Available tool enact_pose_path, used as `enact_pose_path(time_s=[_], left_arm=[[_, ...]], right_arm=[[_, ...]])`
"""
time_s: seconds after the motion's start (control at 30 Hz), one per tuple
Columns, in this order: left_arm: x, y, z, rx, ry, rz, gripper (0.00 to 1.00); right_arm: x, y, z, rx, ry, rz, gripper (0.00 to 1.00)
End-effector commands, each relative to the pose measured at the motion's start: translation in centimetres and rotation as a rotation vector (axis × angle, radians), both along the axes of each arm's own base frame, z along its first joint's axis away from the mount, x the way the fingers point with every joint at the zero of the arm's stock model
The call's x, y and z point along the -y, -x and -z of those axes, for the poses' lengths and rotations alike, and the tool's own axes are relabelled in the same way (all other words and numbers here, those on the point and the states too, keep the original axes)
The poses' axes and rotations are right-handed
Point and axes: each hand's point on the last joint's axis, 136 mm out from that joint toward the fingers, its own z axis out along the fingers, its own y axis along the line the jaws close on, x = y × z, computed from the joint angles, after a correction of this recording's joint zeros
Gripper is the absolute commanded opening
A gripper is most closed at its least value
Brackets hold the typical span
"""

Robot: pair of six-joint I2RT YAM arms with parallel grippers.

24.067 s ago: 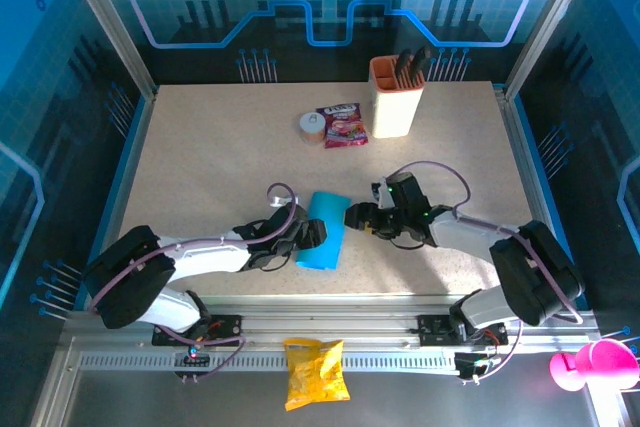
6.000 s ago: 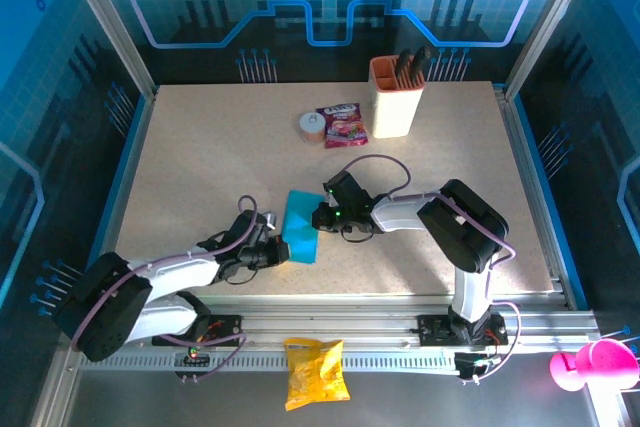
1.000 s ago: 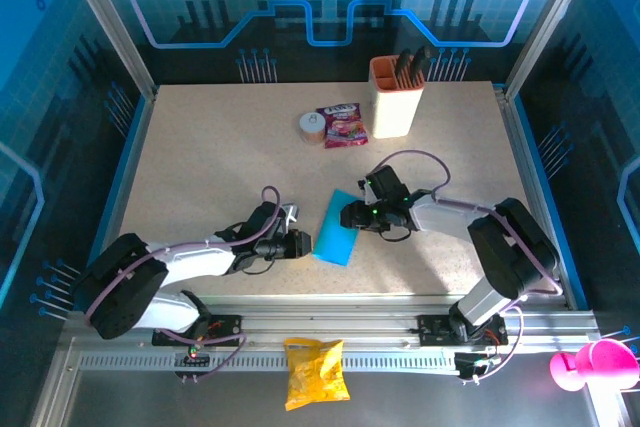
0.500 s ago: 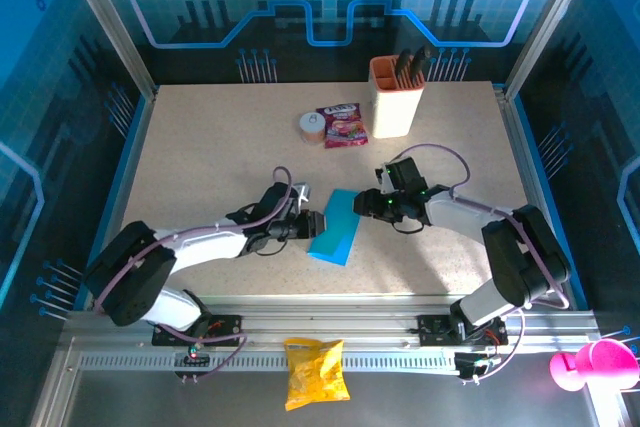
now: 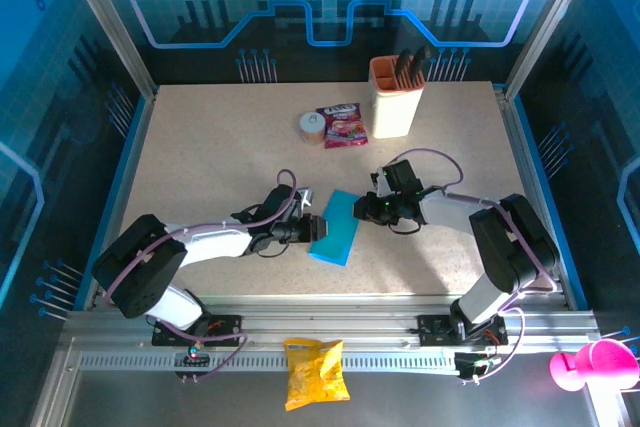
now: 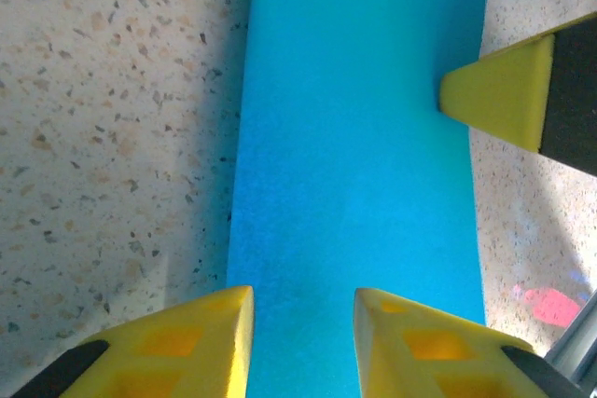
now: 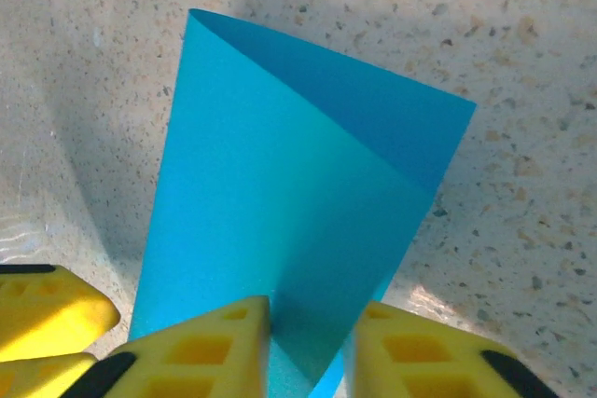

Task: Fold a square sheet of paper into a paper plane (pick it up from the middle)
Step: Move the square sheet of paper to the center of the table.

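The square sheet of paper [image 5: 337,227], bright cyan-blue, lies folded in half on the table between my two grippers. My left gripper [image 5: 314,228] is at its left end. In the left wrist view its jaws [image 6: 303,323] stand apart over the flat paper [image 6: 354,184], and a right fingertip [image 6: 499,90] touches the far edge. My right gripper [image 5: 364,209] is at the right end. Its jaws [image 7: 312,342] are narrowly apart, with the paper's [image 7: 270,165] raised upper flap between them. Left fingertips [image 7: 47,309] show beyond the paper. I see no paper plane shape.
At the back stand a beige holder cup [image 5: 396,97], a pink-red snack packet [image 5: 342,125] and a small tape roll [image 5: 312,127]. A yellow crinkled bag [image 5: 315,372] lies on the front rail. A pink cup [image 5: 590,362] sits off the table at the right.
My right jaws have narrowed around the paper's end. My left gripper has slid right onto the paper's left end, and its jaws have partly closed. The paper has barely shifted.
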Motion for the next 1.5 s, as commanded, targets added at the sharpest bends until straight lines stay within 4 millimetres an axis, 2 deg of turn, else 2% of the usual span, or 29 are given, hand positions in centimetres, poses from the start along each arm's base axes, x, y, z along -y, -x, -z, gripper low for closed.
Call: enact_pose_path(time_s=[0.0, 0.2, 0.53, 0.7, 0.83, 1.0, 1.13, 1.23, 1.3, 1.33, 1.47], left_arm=[[0.4, 1.0, 0.5, -0.019, 0.018, 0.034, 0.35], [0.8, 1.4, 1.3, -0.042, 0.021, 0.047, 0.35], [1.1, 2.4, 2.1, -0.063, 0.032, 0.059, 0.35], [1.0, 2.2, 1.8, -0.052, 0.032, 0.048, 0.35], [0.8, 0.7, -0.8, 0.024, 0.023, 0.013, 0.37], [0.2, -2.2, -3.5, 0.083, 0.0, -0.042, 0.43], [0.1, -4.9, -3.9, 0.081, -0.001, -0.062, 0.48], [-0.3, -5.6, -3.2, 0.071, -0.015, -0.069, 0.5], [-0.4, -5.2, -2.4, 0.056, -0.018, -0.06, 0.51], [-0.5, -4.8, -2.1, 0.045, -0.013, -0.056, 0.51], [-1.1, -2.8, -0.9, 0.01, -0.002, -0.046, 0.51]], right_arm=[[-0.3, -1.2, -0.6, 0.01, -0.04, -0.008, 0.15], [-0.4, -2.2, -0.3, 0.003, -0.059, -0.018, 0.0], [-0.7, -2.4, 0.8, -0.025, -0.045, -0.055, 0.0], [-0.9, -2.3, 0.7, -0.025, -0.054, -0.066, 0.0], [-0.9, -2.3, -0.2, -0.01, -0.06, -0.068, 0.0], [-0.9, -2.1, -0.2, -0.01, -0.054, -0.081, 0.0], [-0.9, -2.1, 0.0, -0.013, -0.053, -0.08, 0.0], [-1.0, -2.1, 0.0, -0.016, -0.061, -0.08, 0.0], [-0.9, -2.0, 0.1, -0.02, -0.058, -0.077, 0.0], [-1.2, -2.8, -0.7, 0.002, -0.064, -0.078, 0.0], [-1.4, -3.2, -1.0, 0.008, -0.069, -0.08, 0.0]])
